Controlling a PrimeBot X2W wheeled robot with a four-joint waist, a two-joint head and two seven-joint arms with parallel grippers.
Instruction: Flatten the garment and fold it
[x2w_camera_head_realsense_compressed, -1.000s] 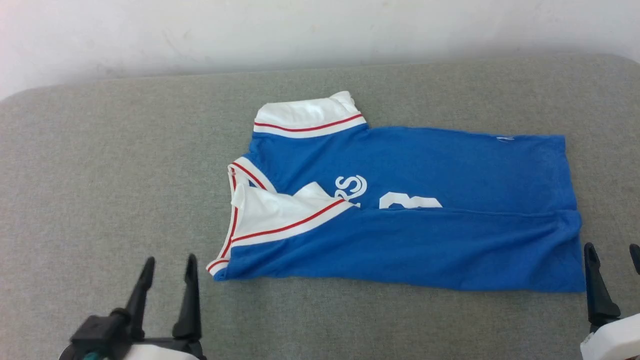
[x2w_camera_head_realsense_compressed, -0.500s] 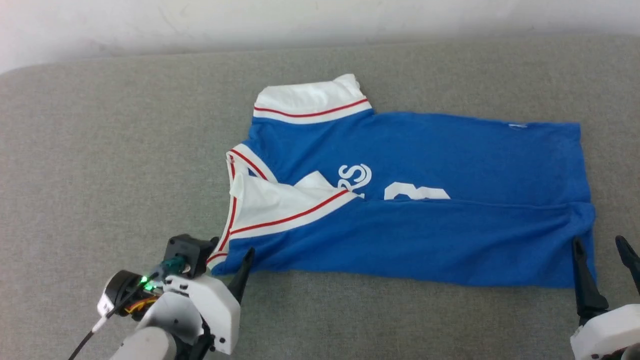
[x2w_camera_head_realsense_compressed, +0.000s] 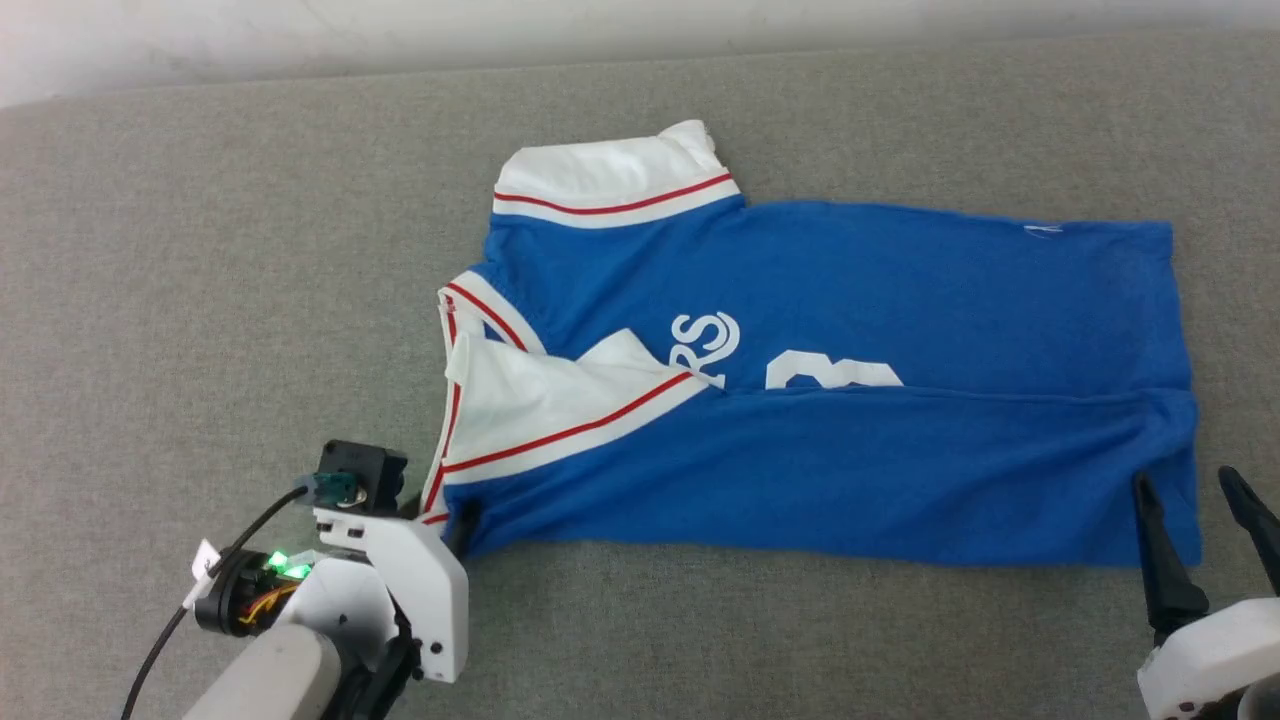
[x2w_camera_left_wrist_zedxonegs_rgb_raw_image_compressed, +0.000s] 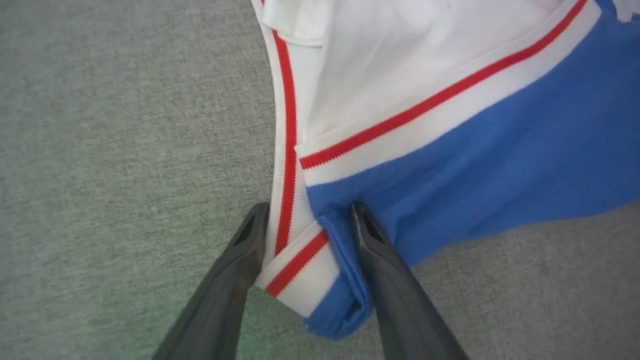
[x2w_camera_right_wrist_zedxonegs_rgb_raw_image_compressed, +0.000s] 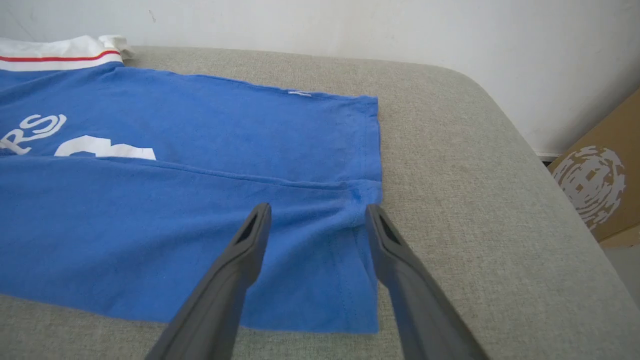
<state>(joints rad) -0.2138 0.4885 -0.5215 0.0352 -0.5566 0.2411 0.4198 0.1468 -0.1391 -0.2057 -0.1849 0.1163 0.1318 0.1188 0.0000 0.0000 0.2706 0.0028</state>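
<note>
The bright blue garment (x2w_camera_head_realsense_compressed: 850, 290) lies folded lengthwise on the grey cushion, collar end to the left, with white letters showing at the fold line. My left gripper (x2w_camera_head_realsense_compressed: 445, 515) is at its near-left corner. In the left wrist view the two fingers stand open on either side of that corner (x2w_camera_left_wrist_zedxonegs_rgb_raw_image_compressed: 307, 215), where a white, red-striped cuff (x2w_camera_left_wrist_zedxonegs_rgb_raw_image_compressed: 300, 265) wraps over blue cloth (x2w_camera_left_wrist_zedxonegs_rgb_raw_image_compressed: 500, 150). My right gripper (x2w_camera_head_realsense_compressed: 1185, 482) is open just above the near-right hem corner. In the right wrist view its fingertips (x2w_camera_right_wrist_zedxonegs_rgb_raw_image_compressed: 317, 210) frame the hem of the blue cloth (x2w_camera_right_wrist_zedxonegs_rgb_raw_image_compressed: 175, 210).
The grey cushioned surface (x2w_camera_head_realsense_compressed: 200, 250) runs back to a white wall (x2w_camera_head_realsense_compressed: 600, 25). Its rounded right edge (x2w_camera_right_wrist_zedxonegs_rgb_raw_image_compressed: 540, 165) drops off beside a brown cardboard box (x2w_camera_right_wrist_zedxonegs_rgb_raw_image_compressed: 595, 185). Bare cushion lies to the left and in front of the shirt.
My left arm has swung in from the lower left and brought its open fingers around the near-left corner. The camera has tilted, shifting the whole picture. The right gripper has hardly moved.
</note>
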